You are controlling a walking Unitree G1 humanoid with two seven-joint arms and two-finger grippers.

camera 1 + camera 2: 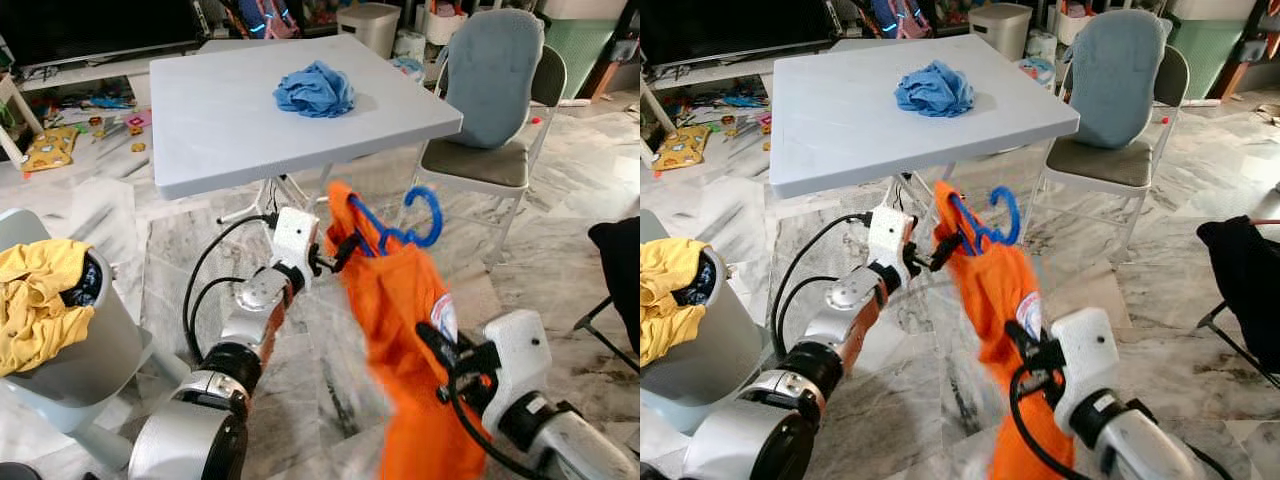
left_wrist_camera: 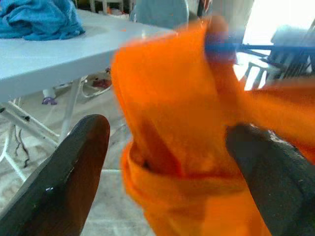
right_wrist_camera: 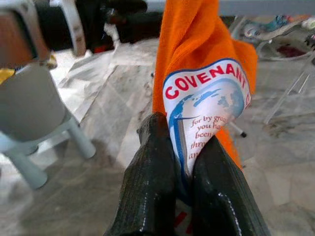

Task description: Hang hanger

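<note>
The orange shirt [image 1: 405, 330] hangs in the air between both grippers, below the front edge of the table [image 1: 230, 120], with the blue hanger [image 1: 400, 232] threaded in its top. The right gripper [image 3: 184, 164] pinches the printed part of the shirt. The left gripper [image 2: 162, 172] is spread around the shirt's upper fold, seemingly not clamped; that view is blurred.

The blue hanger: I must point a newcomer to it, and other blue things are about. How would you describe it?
Find the white folding table; in front of its near edge both grippers hold up an orange shirt. The blue hanger is the thin plastic hook curling out of the shirt's top. Unlike the crumpled blue cloth on the table, it is rigid and curved.
</note>
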